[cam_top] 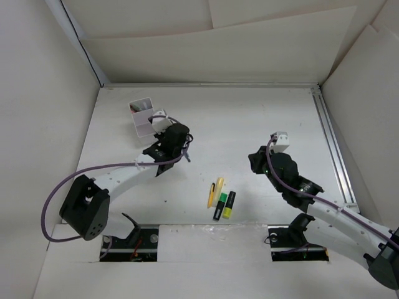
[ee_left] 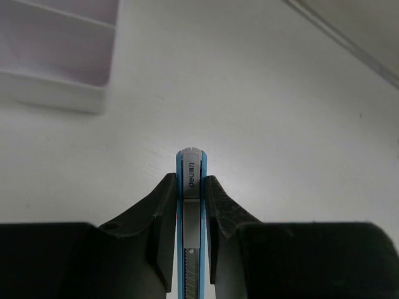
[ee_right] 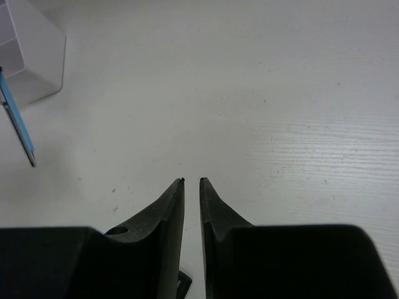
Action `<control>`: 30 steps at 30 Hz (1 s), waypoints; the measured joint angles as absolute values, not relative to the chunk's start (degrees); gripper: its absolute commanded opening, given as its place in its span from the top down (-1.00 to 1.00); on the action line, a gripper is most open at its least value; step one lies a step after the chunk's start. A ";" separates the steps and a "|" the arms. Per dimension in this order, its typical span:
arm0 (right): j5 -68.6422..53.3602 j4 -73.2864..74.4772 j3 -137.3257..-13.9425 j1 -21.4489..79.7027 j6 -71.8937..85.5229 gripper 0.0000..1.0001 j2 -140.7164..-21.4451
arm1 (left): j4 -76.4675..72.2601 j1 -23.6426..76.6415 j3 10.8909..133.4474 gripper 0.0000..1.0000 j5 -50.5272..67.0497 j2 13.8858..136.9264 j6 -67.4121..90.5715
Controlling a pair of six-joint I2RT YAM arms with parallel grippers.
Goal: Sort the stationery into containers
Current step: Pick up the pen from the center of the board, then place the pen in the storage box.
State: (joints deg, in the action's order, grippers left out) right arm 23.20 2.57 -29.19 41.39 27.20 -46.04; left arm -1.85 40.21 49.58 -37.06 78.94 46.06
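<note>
You face a white table [cam_top: 249,118] that fills the centre of the top view. White panels enclose it: a back wall [cam_top: 218,50] with visible seams across the upper frame, a left wall [cam_top: 37,124] and a right wall [cam_top: 368,93]. A metal rail [cam_top: 330,143] runs along the table's right edge. Lighting is even and soft, and shadows are faint.

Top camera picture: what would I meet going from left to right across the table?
White box → left gripper holding a blue utility knife → yellow pen → green highlighter → yellow highlighter → right gripper.
</note>
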 measured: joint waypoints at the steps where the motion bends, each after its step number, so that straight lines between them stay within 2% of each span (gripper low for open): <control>1: 23.11 2.57 -29.19 41.28 27.20 0.57 -46.04 | -3.11 39.00 49.67 1.00 -38.83 78.78 46.00; 9: 22.28 2.57 -29.19 41.19 27.20 0.57 -45.93 | -11.62 30.74 49.87 1.00 -50.94 78.91 42.83; 18: 21.76 2.52 -29.19 41.19 27.20 0.57 -45.41 | -18.46 18.50 55.16 1.00 -54.19 83.88 35.22; 30: 20.71 1.98 -29.19 41.19 26.83 0.57 -43.68 | -30.30 17.98 55.53 1.00 -56.53 89.82 22.68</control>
